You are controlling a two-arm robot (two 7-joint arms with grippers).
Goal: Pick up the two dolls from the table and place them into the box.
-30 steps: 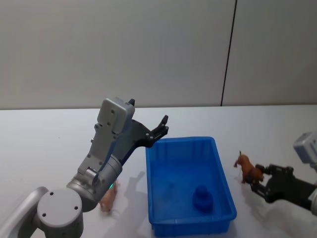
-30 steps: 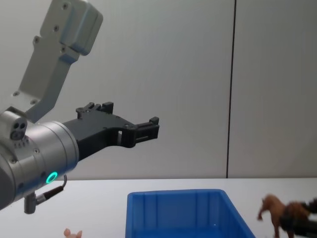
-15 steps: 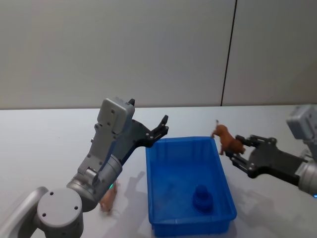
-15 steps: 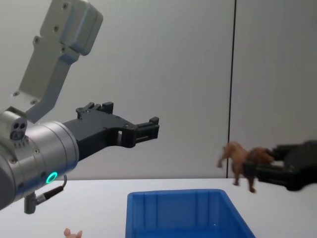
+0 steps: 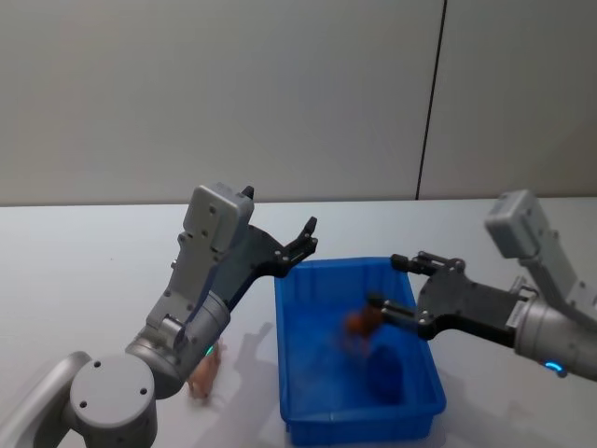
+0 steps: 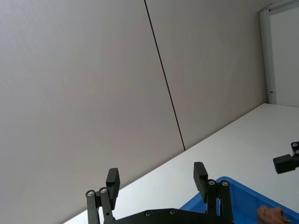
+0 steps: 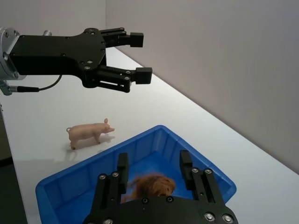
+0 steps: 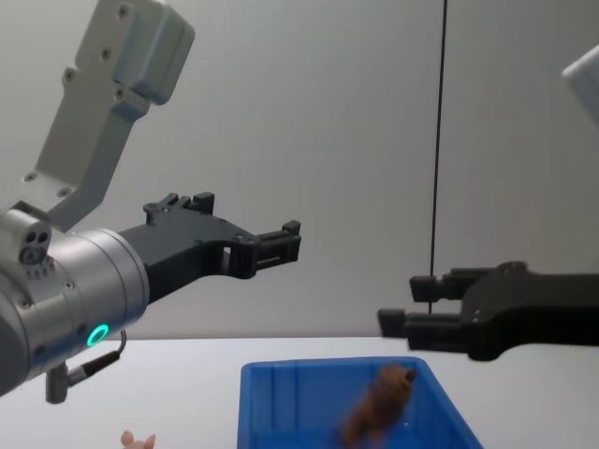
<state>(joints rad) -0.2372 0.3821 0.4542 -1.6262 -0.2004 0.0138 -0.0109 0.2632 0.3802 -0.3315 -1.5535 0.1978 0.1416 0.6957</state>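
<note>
The reddish-brown doll (image 5: 359, 325) is loose and blurred in mid-air inside the blue box (image 5: 289, 373), just below my right gripper (image 5: 396, 285), which hangs open over the box. In the right wrist view the brown doll (image 7: 149, 185) shows between and beyond the spread fingers (image 7: 122, 169). The pale pink doll (image 5: 202, 376) stands on the white table (image 5: 84, 280) left of the box; it looks like a pig (image 7: 88, 133). My left gripper (image 5: 303, 241) is held open, high above the box's far left corner, with nothing in it.
A dark blue lump (image 5: 382, 373) sits on the box floor near its front right. The grey wall (image 5: 280, 93) rises behind the table. White tabletop lies open to the left of the box and behind it.
My right gripper lifted the brown doll from the table on the right, carried it left over the box and opened; the doll is dropping in. The left arm has not moved.
</note>
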